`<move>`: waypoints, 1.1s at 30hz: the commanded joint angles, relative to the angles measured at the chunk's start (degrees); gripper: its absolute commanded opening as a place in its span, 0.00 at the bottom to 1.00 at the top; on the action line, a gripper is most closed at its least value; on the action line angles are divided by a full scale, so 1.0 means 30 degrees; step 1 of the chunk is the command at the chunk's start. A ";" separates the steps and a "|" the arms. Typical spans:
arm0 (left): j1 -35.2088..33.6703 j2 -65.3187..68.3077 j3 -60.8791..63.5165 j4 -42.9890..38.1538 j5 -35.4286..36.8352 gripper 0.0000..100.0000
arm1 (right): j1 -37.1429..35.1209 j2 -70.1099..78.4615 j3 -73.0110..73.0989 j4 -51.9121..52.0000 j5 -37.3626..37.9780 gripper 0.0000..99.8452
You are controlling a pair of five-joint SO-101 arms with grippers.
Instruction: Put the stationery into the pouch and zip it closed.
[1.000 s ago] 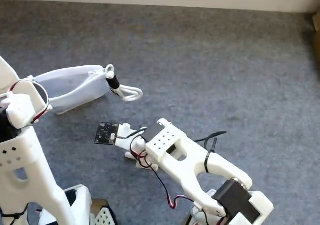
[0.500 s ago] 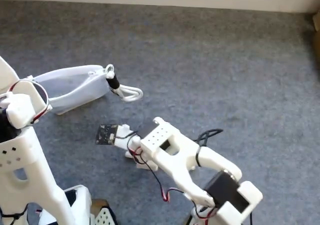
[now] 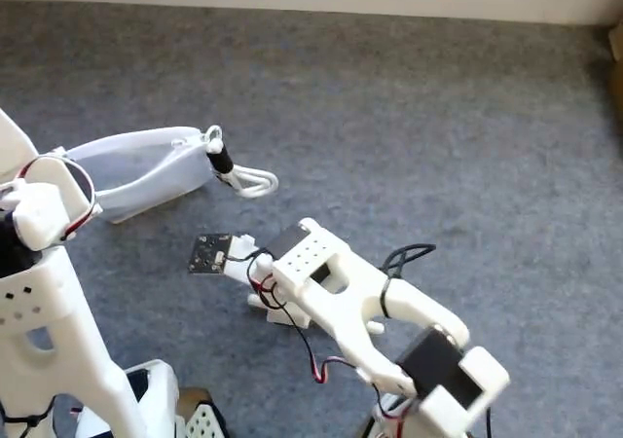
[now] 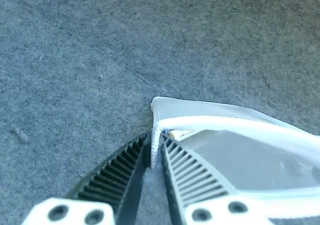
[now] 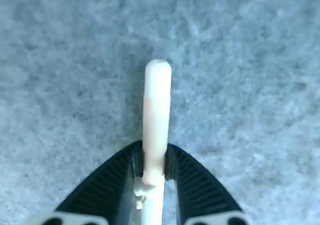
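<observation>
Your white pen (image 5: 156, 100) sits in the right gripper (image 5: 155, 150), whose two black ribbed fingers (image 5: 190, 185) are pinched against its barrel from either side. The pen's rounded end points straight out past the fingertips, over the grey carpet (image 5: 250, 60). Whether it touches the carpet you cannot tell from here.

The pouch (image 3: 136, 170) is held up over the carpet (image 3: 438, 136) at the left side of the high view, translucent white with a white zip band along its edge. A black-tipped piece (image 3: 220, 156) sticks up at its right end, and a white loop (image 3: 253, 180) trails from there.

Your left gripper (image 4: 155, 139) is clamped on the pouch's (image 4: 240, 150) left end: the ribbed fingers (image 4: 192, 172) are pressed together with the white edge of the pouch caught between them. Something pale lies inside just behind that edge, too little of it showing to name.

From above, the right arm (image 3: 341, 292) reaches in from the lower middle, its dark camera board (image 3: 209, 254) near the pouch but apart from it. The left arm (image 3: 44, 302) stands at the lower left, its upper part covering the pouch's left end.
</observation>
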 commanded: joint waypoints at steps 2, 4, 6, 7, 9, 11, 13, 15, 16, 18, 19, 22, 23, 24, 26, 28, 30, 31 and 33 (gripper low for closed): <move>-0.0249 0.0044 0.0190 -0.0029 -0.0117 0.01 | -0.0454 -0.3473 -0.0132 0.0220 0.0059 0.01; -0.0249 0.0044 0.0190 -0.0029 -0.0117 0.01 | -0.0454 -0.4498 0.0484 -0.0337 0.0029 0.01; -0.0220 0.0044 0.0190 0.0000 -0.0117 0.01 | -0.0454 -0.5407 0.1128 -0.1011 -0.0234 0.01; -0.0073 0.0044 0.0190 0.0000 -0.0117 0.01 | -0.0484 -0.5875 0.1480 -0.1480 -0.0674 0.01; 0.0249 0.0044 0.0220 0.0029 -0.0147 0.01 | -0.0513 -0.6901 0.2095 -0.2330 -0.1582 0.01; 0.0513 0.0044 0.0220 0.0059 -0.0147 0.01 | -0.0513 -0.8103 0.2593 -0.2916 -0.2227 0.01; 0.0571 0.0044 0.0220 0.0059 -0.0147 0.01 | -0.0513 -0.9480 0.3179 -0.3414 -0.2872 0.01; 0.0571 0.0044 0.0220 0.0059 -0.0147 0.01 | -0.0513 -1.0945 0.3912 -0.4059 -0.3546 0.01; 0.0571 0.0044 0.0220 0.0059 -0.0176 0.01 | -0.0513 -1.1766 0.4381 -0.4469 -0.3839 0.01; 0.0571 0.0044 0.0220 0.0059 -0.0176 0.01 | -0.0513 -1.3348 0.5436 -0.5436 -0.4308 0.01; 0.0571 0.0044 0.0249 0.0059 -0.0176 0.01 | -0.0513 -1.4139 0.6022 -0.5963 -0.4425 0.01; 0.0571 0.0044 0.0659 -0.0088 -0.0176 0.01 | -0.0513 -1.6337 0.7985 -0.7868 -0.4542 0.01; 0.0601 0.0044 0.0689 -0.0088 -0.0176 0.01 | -0.0513 -1.7040 0.8571 -0.8513 -0.4542 0.01; 0.0601 0.0044 0.0718 -0.0088 -0.0176 0.01 | -0.0513 -1.7656 0.9128 -0.9070 -0.4542 0.01; 0.0601 0.0044 0.0689 -0.0088 -0.0176 0.01 | -0.0513 -1.8828 1.0037 -0.9978 -0.4542 0.01; 0.0601 0.0044 0.0689 -0.0088 -0.0176 0.01 | -0.0513 -1.9853 1.0769 -1.0711 -0.4542 0.01; 0.0601 0.0044 0.0689 -0.0088 -0.0176 0.01 | -0.0513 -2.0879 1.1326 -1.1355 -0.4571 0.01; 0.0601 0.0044 0.0718 -0.0088 -0.0176 0.01 | -0.0513 -2.1436 1.1560 -1.1590 -0.4571 0.01; 0.0601 0.0044 0.0718 -0.0088 -0.0176 0.01 | -0.0513 -2.2608 1.1824 -1.1941 -0.4571 0.01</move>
